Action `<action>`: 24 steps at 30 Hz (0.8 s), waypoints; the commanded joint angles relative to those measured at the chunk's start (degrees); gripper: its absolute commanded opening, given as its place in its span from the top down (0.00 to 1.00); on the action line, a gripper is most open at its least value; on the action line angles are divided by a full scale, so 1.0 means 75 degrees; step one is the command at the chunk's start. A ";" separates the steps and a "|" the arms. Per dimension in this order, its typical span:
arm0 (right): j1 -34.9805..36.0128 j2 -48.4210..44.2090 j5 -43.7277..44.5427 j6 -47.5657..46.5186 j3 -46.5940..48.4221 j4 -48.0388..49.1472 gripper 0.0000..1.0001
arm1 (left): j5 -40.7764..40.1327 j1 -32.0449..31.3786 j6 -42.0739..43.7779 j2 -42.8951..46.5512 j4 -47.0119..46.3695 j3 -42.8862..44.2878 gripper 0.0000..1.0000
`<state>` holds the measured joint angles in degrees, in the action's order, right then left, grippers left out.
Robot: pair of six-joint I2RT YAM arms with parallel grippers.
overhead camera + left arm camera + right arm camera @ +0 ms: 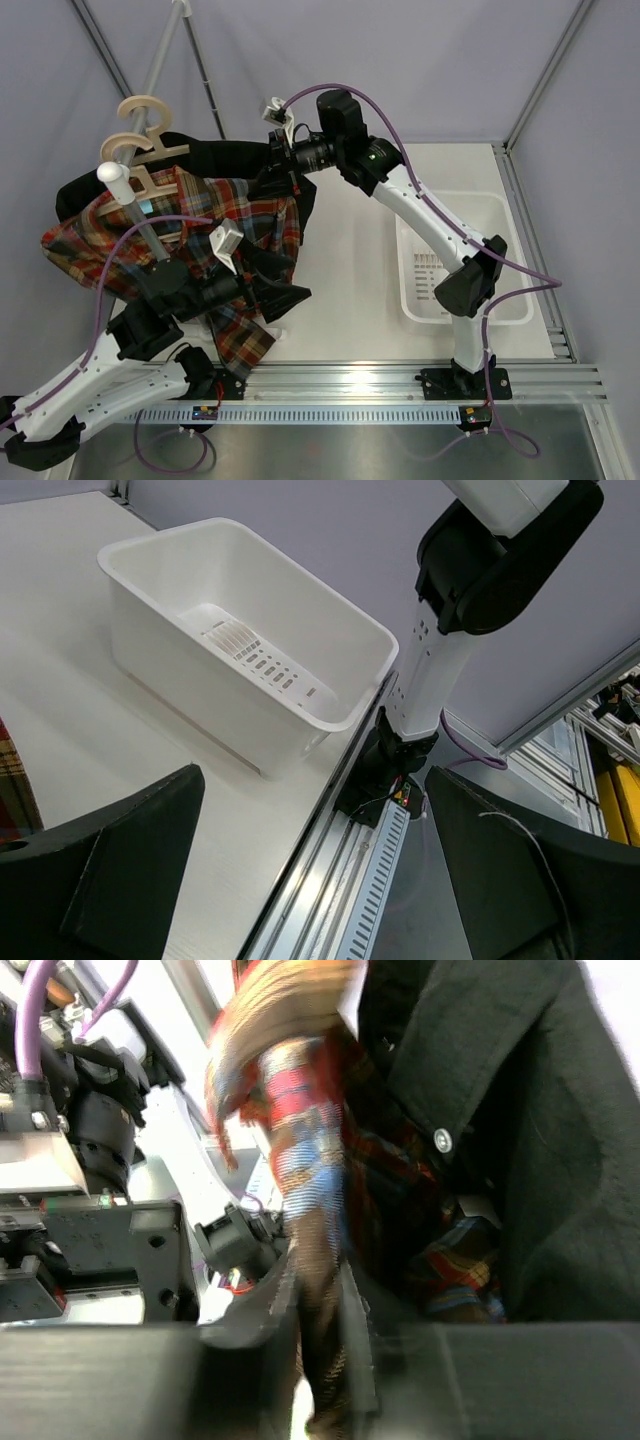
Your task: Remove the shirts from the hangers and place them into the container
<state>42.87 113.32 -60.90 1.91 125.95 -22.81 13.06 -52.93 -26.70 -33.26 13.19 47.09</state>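
Note:
The plaid shirt [240,220] hangs on a beige wooden hanger [138,172] at the left. The black shirt [215,150] hangs behind it on a second hanger [148,112]. My right gripper [285,168] reaches to the plaid shirt's upper right edge. In the right wrist view, it [322,1300] is shut on a bunched strip of plaid shirt [300,1160], with the black shirt [520,1110] and a pale button beside it. My left gripper [285,285] is held high in front of the plaid shirt. It [315,810] is open and holds nothing. The white container [515,270] stands at the right with nothing in it.
A grey metal rail [160,60] carries the hangers and runs to the back left. The right arm's base [420,680] stands just in front of the container [330,720]. An aluminium rail [400,378] lines the near table edge.

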 commanded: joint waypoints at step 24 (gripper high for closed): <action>0.0342 0.1765 -0.0375 0.0564 0.3714 -0.1157 1.00 | 0.0649 -0.0033 0.0736 -0.0991 0.0163 0.0530 0.01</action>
<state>44.80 124.75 -61.45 1.04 150.91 -35.70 15.68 -52.95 -22.28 -38.92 13.58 48.90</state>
